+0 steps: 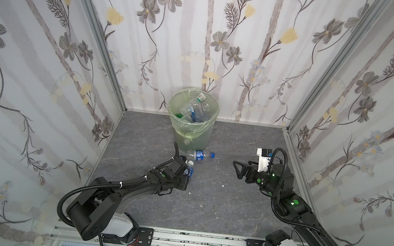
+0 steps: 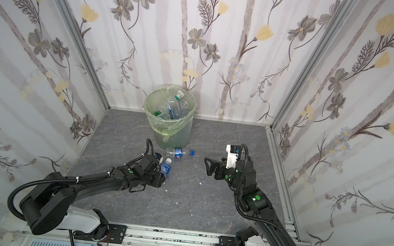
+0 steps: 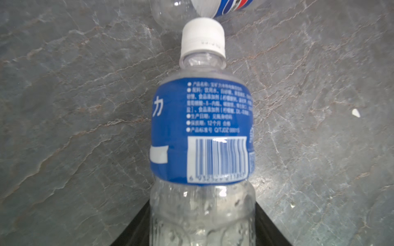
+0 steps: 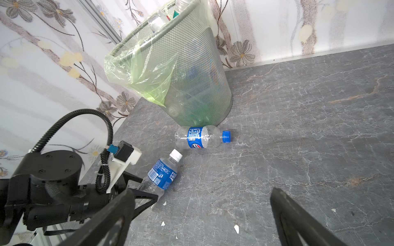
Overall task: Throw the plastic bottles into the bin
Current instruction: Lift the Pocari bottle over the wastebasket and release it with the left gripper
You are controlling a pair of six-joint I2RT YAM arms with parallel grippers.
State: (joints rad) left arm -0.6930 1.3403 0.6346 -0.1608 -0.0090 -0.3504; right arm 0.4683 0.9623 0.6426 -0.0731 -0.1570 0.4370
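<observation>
Grasp step: my left gripper (image 4: 141,188) pinches the clear blue-labelled white-capped plastic bottle (image 3: 201,127) near its base. Next I lift it and swing to the green-lined mesh bin (image 1: 199,136) at 12 o'clock. My right gripper (image 1: 236,169) is wide open, empty.

I work in a lab test booth: flowered panels (image 1: 201,28) in aluminium frame (image 1: 97,29), my arms (image 1: 133,184) bolted on a rail (image 1: 202,241).

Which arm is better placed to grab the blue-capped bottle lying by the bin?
Right: the right pincer is open, empty and near the blue-capped bottle; the left pincer grips the white-capped bottle.
</observation>
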